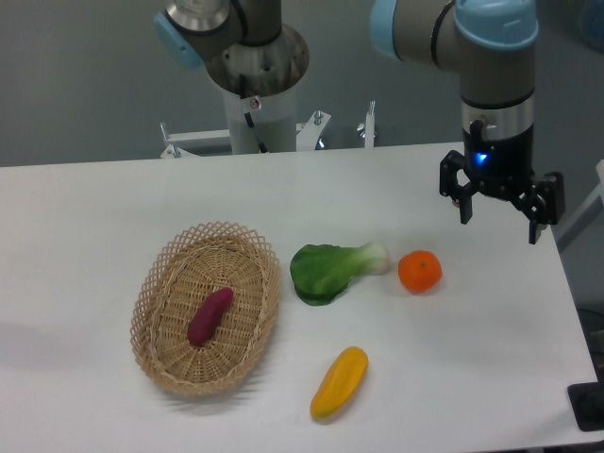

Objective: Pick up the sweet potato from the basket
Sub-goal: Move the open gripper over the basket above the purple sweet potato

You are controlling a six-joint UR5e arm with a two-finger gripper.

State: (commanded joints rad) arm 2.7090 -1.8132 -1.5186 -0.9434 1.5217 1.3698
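Looked like a robotics lab: bare white table (pixel 113 208), plain grey wall (pixel 85 85), pedestal-mounted arm (pixel 255 85).

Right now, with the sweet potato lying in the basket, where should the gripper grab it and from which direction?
Grip the sweet potato across its thicker middle, coming straight down from above. It lies flat and alone on the floor of the basket, whose raised rim blocks a sideways approach. Turn the open gripper so its fingers close across the narrow width, not along its slanted length; the tapered ends would likely slip.
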